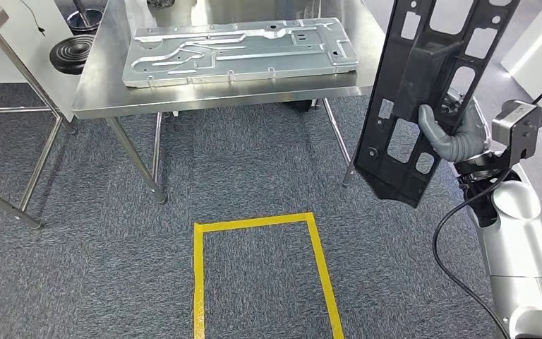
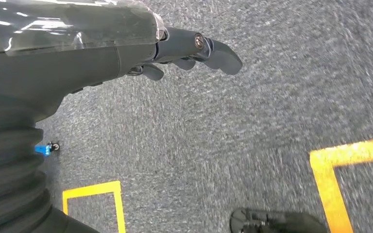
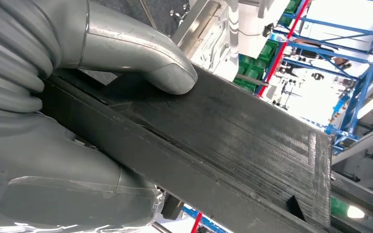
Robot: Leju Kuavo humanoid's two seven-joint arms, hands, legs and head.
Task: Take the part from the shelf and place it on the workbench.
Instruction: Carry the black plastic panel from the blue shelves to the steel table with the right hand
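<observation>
I've got the black part [image 1: 423, 92] clamped in my right hand [image 1: 459, 131], thumb [image 3: 167, 73] pressed on its face, hanging nearly upright beside the workbench [image 1: 99, 99], off its right corner. My left hand [image 2: 189, 51] hangs over the carpet holding nothing, fingers seemingly loosely extended (the picture is blurred). The risk: the part's low end could clip the bench edge or the metal panel [image 1: 240, 49] already lying there.

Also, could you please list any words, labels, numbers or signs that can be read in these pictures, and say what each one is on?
None can be read: the black part in the right hand, the metal panel on the workbench and the yellow floor tape show no lettering.
</observation>
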